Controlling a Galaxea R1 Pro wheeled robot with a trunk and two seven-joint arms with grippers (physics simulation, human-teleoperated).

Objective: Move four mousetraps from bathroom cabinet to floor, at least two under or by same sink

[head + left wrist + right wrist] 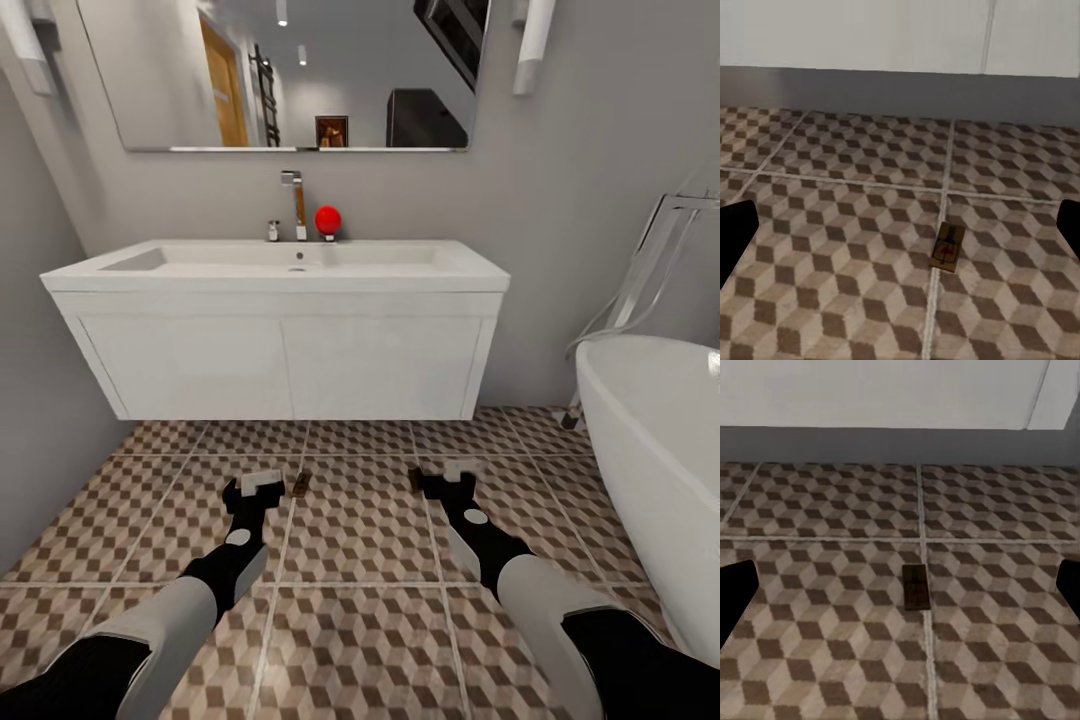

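Two mousetraps lie flat on the bathroom floor (360, 545) in front of the sink (400, 262). One mousetrap (299, 485) (946, 247) rests on a grout line just right of my left gripper (258, 490) (902, 225), which is open and empty. The other mousetrap (916, 586) lies below and ahead of my right gripper (447, 482) (902, 585), also open and empty; in the head view a brown corner (413, 478) of it shows beside that gripper. The cabinet is in view.
The white two-door vanity (280, 365) hangs on the wall with a gap beneath it. A chrome tap (296, 205) and a red ball (328, 219) stand on it. A white bathtub (665, 470) stands at the right, and a grey wall (40, 400) closes the left.
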